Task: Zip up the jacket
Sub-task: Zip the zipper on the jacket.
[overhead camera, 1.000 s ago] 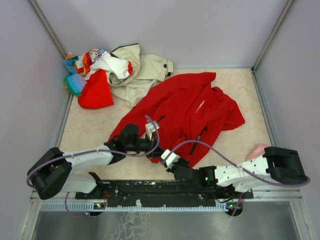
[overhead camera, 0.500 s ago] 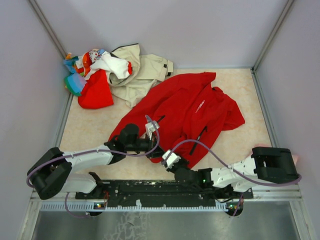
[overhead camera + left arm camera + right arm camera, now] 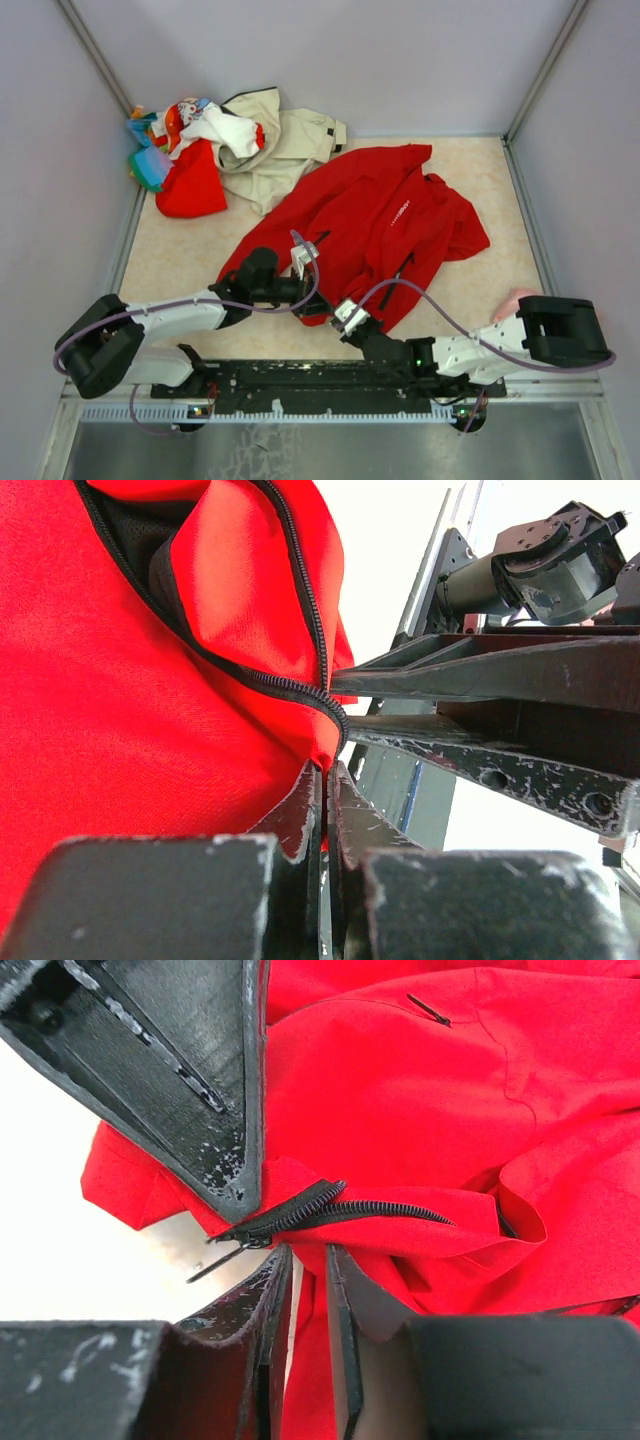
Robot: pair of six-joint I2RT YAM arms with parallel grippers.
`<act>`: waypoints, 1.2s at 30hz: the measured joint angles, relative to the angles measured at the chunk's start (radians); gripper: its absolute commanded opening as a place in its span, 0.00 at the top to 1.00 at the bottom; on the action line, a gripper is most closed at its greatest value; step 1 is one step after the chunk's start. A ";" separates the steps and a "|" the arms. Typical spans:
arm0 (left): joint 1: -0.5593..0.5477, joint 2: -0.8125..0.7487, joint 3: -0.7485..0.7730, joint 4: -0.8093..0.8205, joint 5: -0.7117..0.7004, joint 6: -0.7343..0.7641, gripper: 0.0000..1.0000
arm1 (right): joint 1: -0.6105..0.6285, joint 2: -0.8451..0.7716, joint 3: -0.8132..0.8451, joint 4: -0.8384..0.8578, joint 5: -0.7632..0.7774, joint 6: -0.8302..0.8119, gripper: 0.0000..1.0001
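Observation:
The red jacket (image 3: pixel 370 220) lies spread in the middle of the table, its front open. My left gripper (image 3: pixel 322 306) is shut on the jacket's bottom hem; in the left wrist view (image 3: pixel 327 770) red cloth is pinched between its tips just below the black front zipper (image 3: pixel 310 620). My right gripper (image 3: pixel 345 312) sits right beside it at the same hem corner. In the right wrist view (image 3: pixel 308 1252) its jaws stand narrowly apart with red cloth showing in the gap, just under the zipper slider (image 3: pixel 240 1240) and its pull tab.
A pile of mixed clothes (image 3: pixel 190 150) and a beige jacket (image 3: pixel 285 140) lie at the back left. A pink item (image 3: pixel 515 298) lies near the right arm. Enclosure walls ring the table, and the arms' base rail (image 3: pixel 300 380) runs along the near edge.
My right gripper has edged a little to the right and forward toward the hem, and the right arm's elbow has shifted. The left arm and the jacket have not moved.

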 measured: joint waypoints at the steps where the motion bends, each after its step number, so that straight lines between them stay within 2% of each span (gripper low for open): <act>1: 0.000 0.000 0.000 0.000 0.000 0.000 1.00 | 0.000 -0.014 -0.002 -0.001 -0.008 0.001 0.74; 4: 0.000 0.002 0.000 0.000 0.000 -0.002 1.00 | 0.000 -0.026 -0.002 -0.006 -0.031 0.005 0.70; 10: 0.000 0.004 0.000 0.000 0.000 -0.003 1.00 | 0.000 -0.004 0.000 -0.028 -0.069 0.008 0.69; 23: 0.000 0.005 0.000 -0.001 0.000 -0.003 1.00 | 0.000 -0.093 0.108 -0.357 -0.097 0.212 0.68; 36: 0.000 0.005 0.000 -0.001 0.000 -0.003 1.00 | 0.005 0.037 0.125 -0.340 -0.070 0.372 0.67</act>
